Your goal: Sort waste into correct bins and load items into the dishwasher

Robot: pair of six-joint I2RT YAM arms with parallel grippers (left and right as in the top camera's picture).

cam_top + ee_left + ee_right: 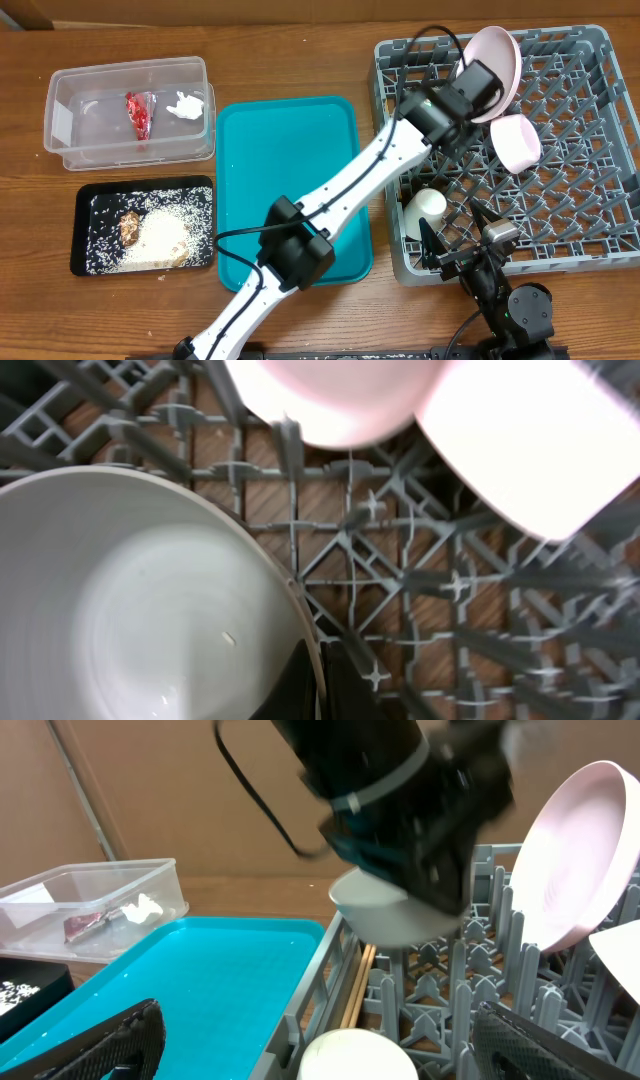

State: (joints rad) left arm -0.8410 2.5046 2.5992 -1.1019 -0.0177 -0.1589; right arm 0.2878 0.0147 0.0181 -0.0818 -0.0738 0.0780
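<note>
L grip (318,685) clamped on off-white bowl (130,610) rim | R grip (455,235) wide apart, rack (580,150) front

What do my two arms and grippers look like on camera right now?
Left arm: white links, black joints, a black cable looping along it, a pale tie round the wrist. Right arm: black where seen, a grey block behind the right gripper, whose fingers are black and tapered.

overhead looks straight down; both close wrist views share the grey rack (585,205).
</note>
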